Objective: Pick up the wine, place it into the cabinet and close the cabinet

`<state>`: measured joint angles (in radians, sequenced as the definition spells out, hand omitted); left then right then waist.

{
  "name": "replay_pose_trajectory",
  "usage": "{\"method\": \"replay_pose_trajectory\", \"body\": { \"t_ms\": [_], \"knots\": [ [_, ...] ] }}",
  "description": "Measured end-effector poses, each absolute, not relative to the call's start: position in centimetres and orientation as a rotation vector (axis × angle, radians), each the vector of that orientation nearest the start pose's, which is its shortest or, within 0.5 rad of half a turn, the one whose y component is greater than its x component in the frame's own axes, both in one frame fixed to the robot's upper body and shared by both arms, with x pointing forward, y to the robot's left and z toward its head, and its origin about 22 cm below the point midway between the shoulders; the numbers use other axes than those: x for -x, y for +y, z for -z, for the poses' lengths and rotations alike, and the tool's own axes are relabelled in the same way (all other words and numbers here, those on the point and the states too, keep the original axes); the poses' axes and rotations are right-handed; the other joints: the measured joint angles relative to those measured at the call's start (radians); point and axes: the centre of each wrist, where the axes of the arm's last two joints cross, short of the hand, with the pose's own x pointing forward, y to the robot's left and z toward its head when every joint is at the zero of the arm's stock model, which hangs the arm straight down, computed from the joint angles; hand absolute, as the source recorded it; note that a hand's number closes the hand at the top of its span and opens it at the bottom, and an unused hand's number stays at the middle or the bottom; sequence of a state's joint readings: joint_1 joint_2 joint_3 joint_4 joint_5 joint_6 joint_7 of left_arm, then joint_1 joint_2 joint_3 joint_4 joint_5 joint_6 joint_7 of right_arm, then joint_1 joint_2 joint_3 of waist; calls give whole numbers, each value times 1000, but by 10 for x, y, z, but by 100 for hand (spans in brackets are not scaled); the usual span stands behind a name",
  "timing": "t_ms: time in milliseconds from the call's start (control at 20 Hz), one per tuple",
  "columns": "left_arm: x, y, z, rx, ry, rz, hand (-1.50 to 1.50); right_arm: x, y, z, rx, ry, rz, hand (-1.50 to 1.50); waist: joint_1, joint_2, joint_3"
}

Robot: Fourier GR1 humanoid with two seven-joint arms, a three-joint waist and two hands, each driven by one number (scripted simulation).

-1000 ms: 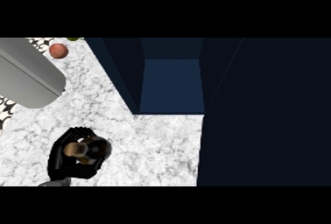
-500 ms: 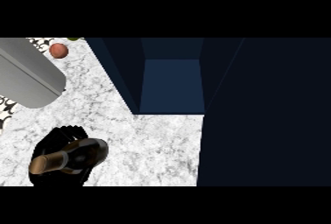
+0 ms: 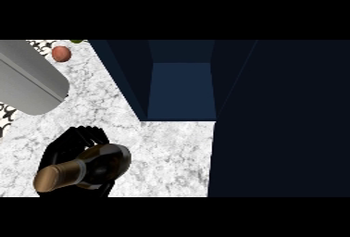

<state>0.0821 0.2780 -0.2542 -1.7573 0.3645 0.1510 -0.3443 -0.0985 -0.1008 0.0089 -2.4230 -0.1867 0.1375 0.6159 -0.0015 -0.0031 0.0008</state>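
Left hand [image 3: 71, 138] curled round wine [image 3: 96, 164]; grey obj [image 3: 27, 78] & red ball [image 3: 61, 53] behind, cabinet [image 3: 181, 88] to right.

Left hand [image 3: 63, 146] at lower left of view, black fingers curled round wine bottle [image 3: 99, 163]. Bottle tilted, brown neck & cap pointing to lower left, dark body toward upper right. Hand + bottle over white marbled surface [image 3: 171, 152], apart from cabinet [image 3: 181, 90]. Cabinet at top centre, open, blue inside, dark walls either side; its front edge meets the surface. Wide dark panel [image 3: 280, 120] fills right side of view. Upper left: big grey rounded object [image 3: 27, 76] lying diagonal, small reddish-brown round item [image 3: 61, 53] just beside its upper end.
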Motion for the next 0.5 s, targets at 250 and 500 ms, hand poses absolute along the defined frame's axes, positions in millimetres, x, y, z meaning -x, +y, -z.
{"method": "replay_pose_trajectory", "body": {
  "t_ms": [250, 500],
  "knots": [
    [-223, 198, -57, 238, -1905, -14, 150, -165, -227, -198, -190, -1888, -284, -150, -5, 1, 0],
    [-219, 158, -83, 301, -1908, -11, 150, -166, -226, -200, -195, -1884, -279, -150, -4, 1, 0]
  ]
}}
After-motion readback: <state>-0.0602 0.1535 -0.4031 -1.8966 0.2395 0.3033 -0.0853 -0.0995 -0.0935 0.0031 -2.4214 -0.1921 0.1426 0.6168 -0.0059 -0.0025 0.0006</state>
